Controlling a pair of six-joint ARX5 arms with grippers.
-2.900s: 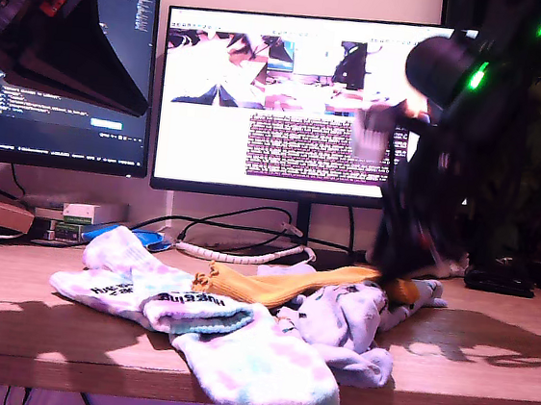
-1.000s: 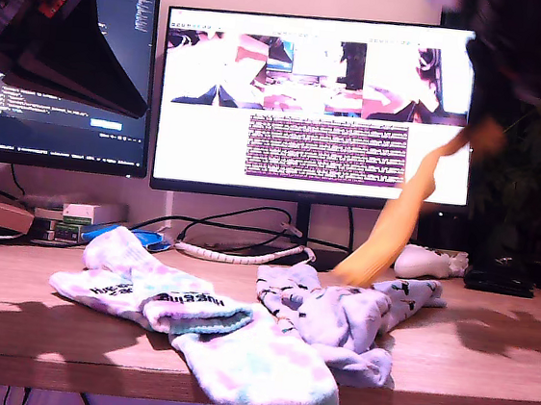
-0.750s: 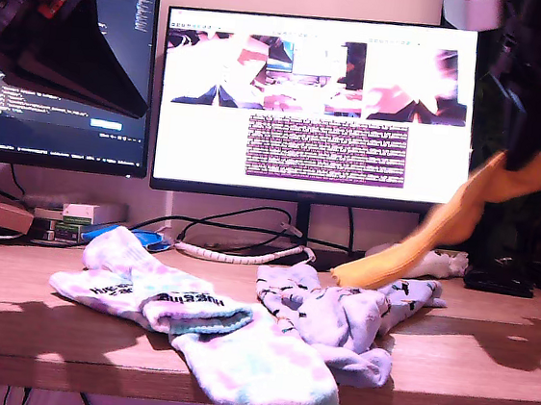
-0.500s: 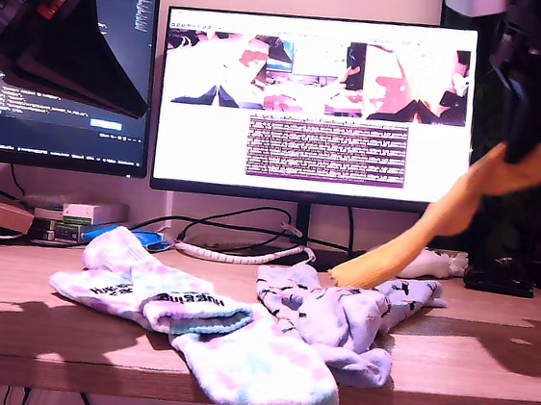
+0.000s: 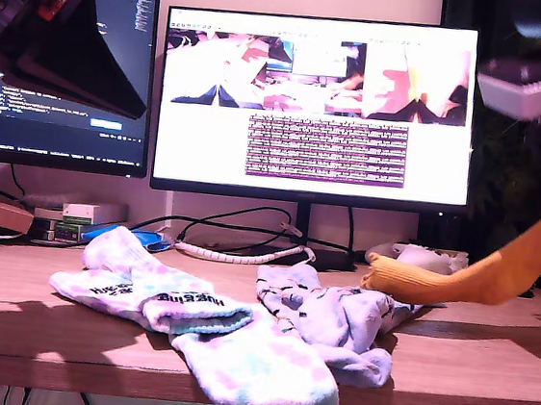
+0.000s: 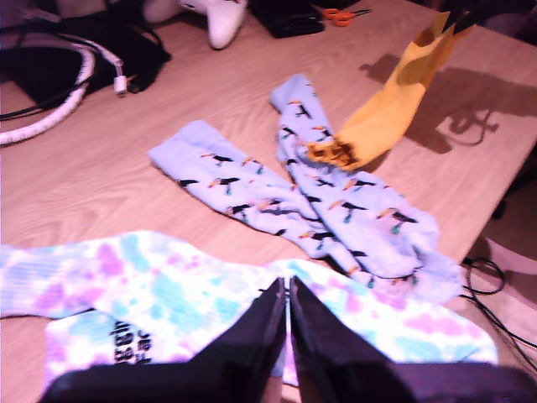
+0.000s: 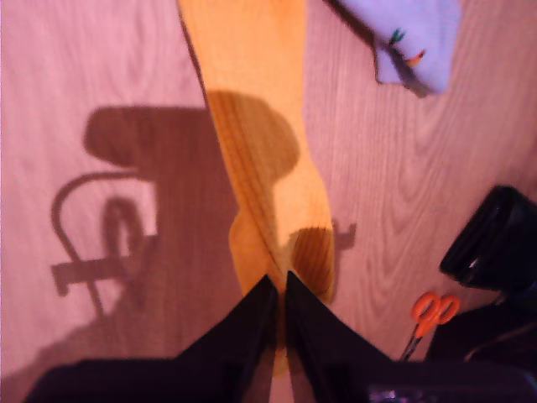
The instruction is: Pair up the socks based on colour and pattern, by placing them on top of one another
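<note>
My second gripper is shut on one end of the mustard-orange sock. In the exterior view that sock slants from the right edge down to the lavender socks, where its free end rests. The lavender socks with small dark prints lie crumpled mid-table. The white socks with pink and teal blotches lie towards the exterior view's left, one toe hanging over the front edge. My first gripper is shut on nothing and hovers above these white socks.
A white game controller sits behind the orange sock. Orange-handled scissors and a black object lie nearby. Two monitors and cables stand at the back. A dark arm hangs at the exterior view's upper left.
The orange sock was lifted off the pile, then carried toward the exterior view's right and lowered. It now hangs flatter, with its free end on the lavender socks.
</note>
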